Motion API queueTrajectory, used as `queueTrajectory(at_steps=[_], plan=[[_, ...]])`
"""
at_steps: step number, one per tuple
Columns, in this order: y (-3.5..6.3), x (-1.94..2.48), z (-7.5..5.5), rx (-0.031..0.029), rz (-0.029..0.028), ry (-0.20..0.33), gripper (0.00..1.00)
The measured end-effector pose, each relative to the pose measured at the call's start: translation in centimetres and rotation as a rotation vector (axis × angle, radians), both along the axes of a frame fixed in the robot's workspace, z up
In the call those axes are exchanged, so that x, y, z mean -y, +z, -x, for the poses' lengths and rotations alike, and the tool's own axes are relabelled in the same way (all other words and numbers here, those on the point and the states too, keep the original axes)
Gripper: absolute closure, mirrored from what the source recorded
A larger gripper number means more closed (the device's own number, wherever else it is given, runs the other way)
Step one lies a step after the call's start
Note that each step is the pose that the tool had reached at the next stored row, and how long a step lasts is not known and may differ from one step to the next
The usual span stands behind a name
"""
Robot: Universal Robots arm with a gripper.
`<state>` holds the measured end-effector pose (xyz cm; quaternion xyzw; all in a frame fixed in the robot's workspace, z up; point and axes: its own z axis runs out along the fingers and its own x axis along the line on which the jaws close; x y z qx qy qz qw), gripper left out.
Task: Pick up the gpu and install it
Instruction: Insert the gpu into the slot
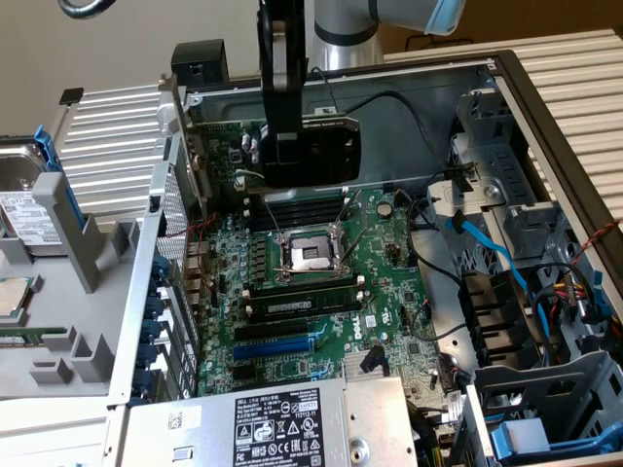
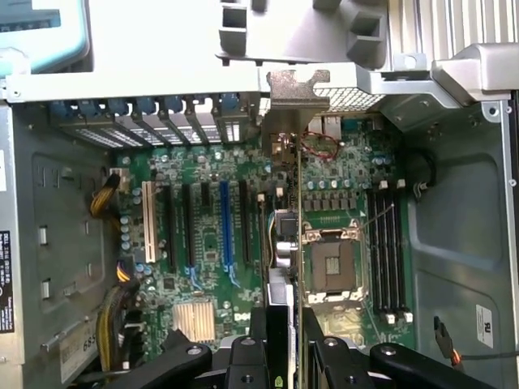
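One open computer case. One motherboard lies beneath the claw. One gpu is gripped edge-on in the claw, fingers narrowed onto it. The arm points straight down. The gpu's silver bracket sits just beside the case's rear wall. One blue slot and one CPU socket flank the claw.

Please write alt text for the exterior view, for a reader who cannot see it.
A robot gripper holds the gpu over the green motherboard inside an open computer case. Blue cables lie at the exterior view's right.
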<state>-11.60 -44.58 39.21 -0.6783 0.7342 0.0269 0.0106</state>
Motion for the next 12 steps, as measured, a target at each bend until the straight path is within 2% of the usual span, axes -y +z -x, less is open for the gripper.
queueTrajectory(at_steps=[12], plan=[[-0.54, 0.60, 0.24, 0.0000, 0.0000, 0.001, 0.73]])
